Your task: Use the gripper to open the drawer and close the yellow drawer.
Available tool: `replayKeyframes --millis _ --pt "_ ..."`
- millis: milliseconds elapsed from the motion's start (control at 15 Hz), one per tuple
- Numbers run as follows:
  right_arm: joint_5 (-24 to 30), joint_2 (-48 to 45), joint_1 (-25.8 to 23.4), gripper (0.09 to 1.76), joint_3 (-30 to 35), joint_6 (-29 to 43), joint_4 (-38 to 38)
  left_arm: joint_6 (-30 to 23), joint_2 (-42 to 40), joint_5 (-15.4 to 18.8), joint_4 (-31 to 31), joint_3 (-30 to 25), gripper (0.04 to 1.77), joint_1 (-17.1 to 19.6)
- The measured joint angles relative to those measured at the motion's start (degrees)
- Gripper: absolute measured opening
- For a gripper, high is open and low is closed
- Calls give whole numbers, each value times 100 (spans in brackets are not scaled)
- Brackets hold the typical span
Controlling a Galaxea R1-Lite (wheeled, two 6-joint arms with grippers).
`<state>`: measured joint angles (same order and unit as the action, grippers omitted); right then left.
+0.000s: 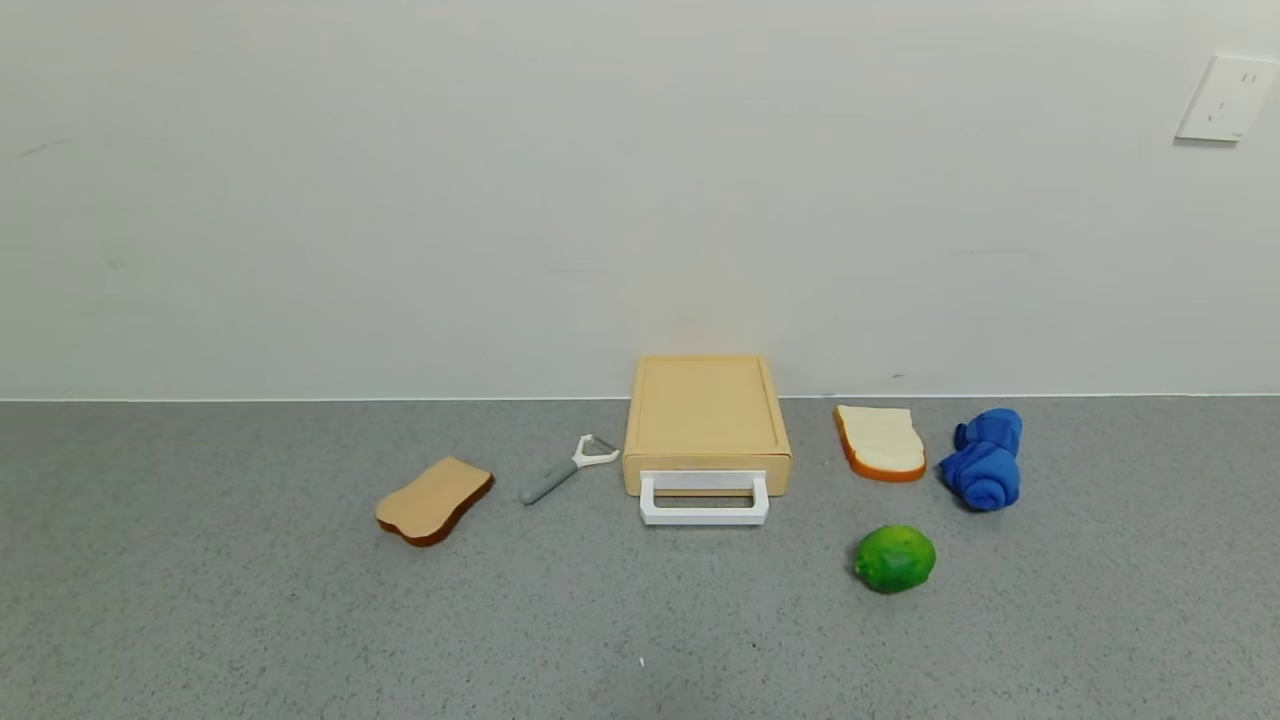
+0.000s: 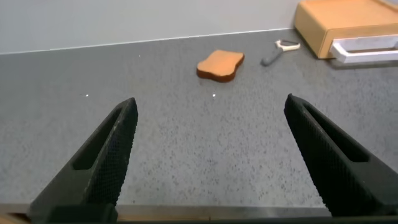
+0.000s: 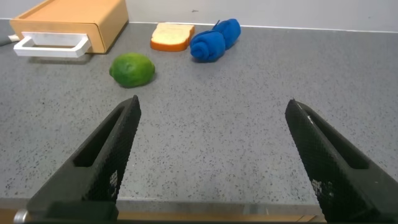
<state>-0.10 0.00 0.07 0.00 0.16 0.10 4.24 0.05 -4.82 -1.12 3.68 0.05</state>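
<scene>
The pale yellow drawer [image 1: 706, 415] sits shut against the back wall at the table's middle, its white loop handle [image 1: 704, 500] facing me. It also shows in the left wrist view [image 2: 348, 22] and the right wrist view [image 3: 71, 22]. Neither arm shows in the head view. My left gripper [image 2: 211, 109] is open and empty over bare table near the front edge, left of the drawer. My right gripper [image 3: 213, 109] is open and empty over bare table near the front edge, right of the drawer.
A brown bread slice [image 1: 434, 499] and a grey peeler [image 1: 567, 468] lie left of the drawer. A white bread slice [image 1: 880, 441], a blue rolled cloth [image 1: 985, 458] and a green lime [image 1: 894, 558] lie to its right.
</scene>
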Motion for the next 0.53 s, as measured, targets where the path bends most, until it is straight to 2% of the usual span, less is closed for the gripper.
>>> replayKeyframes --millis 333,533 --pt "0 0 4 171 0 -6 -2 44 -5 528 -22 -165 171 2" --pt "0 0 0 171 0 -6 0 206 -5 666 -11 -267 171 2"
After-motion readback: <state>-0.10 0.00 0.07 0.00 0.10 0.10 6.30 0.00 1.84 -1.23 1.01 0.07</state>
